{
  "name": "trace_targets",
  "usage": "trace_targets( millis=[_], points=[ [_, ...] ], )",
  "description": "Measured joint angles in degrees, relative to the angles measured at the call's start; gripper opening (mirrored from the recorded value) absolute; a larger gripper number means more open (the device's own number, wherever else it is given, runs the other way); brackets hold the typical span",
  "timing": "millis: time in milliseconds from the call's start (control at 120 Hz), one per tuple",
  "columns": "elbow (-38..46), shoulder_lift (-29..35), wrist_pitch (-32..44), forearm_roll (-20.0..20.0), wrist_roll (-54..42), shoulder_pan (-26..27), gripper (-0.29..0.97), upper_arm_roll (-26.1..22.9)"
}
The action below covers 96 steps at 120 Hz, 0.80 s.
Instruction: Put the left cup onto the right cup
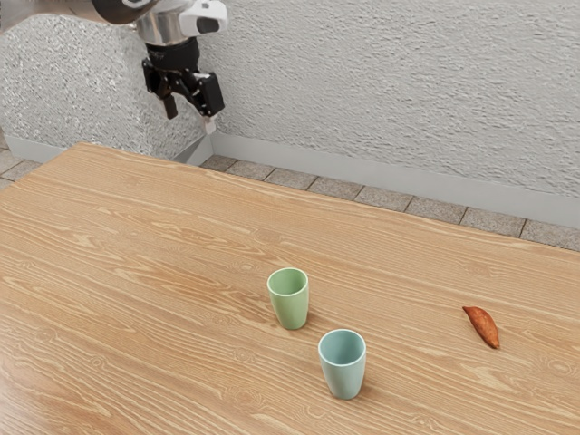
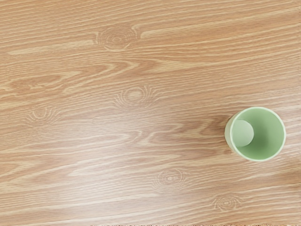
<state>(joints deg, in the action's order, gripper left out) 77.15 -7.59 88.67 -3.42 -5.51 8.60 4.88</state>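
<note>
In the exterior view, the gripper (image 1: 190, 118) hangs high over the far corner of the wooden table (image 1: 136, 236), near the rough grey wall (image 1: 408, 82). Its jaws stand apart with nothing between them. Well away from it, toward the near edge, the green cup (image 1: 288, 297) stands upright. The blue cup (image 1: 343, 363) is also upright, just beside it toward the exterior view's right and a little nearer the camera. The two are close but apart. A small orange-brown object (image 1: 481, 326) lies flat on the table further to the exterior view's right, well clear of both cups. In the wrist view, the camera looks straight down on the wood grain of the table (image 2: 117, 94) and into the open mouth of the green cup (image 2: 255, 133), which sits off to one side rather than under the hand. Judging from this, nothing of the task is done. The green cup, taken as the left one, is untouched, and the approach, grasp, lift and placing onto the blue cup all remain.
</note>
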Motion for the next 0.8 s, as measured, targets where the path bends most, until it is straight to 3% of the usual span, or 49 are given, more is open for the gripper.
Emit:
trace_targets(
  millis=[150, 350, 500, 600, 800],
  points=[
    [0.9, -0.5, 1.2, -0.7, 1.0, 1.2, 0.68, -0.5],
    [0.4, -12.8, 5.5, 0.1, 2.1, 1.2, 0.68, 1.2],
    [3.0, -18.1, 10.2, 0.9, 2.7, 1.3, 0.68, 1.8],
    [6.2, -18.3, 14.0, 1.4, 3.1, 1.5, 0.68, 1.5],
    [20.5, -10.7, 20.3, 5.5, 5.4, 3.2, 0.68, -1.1]
  ],
)
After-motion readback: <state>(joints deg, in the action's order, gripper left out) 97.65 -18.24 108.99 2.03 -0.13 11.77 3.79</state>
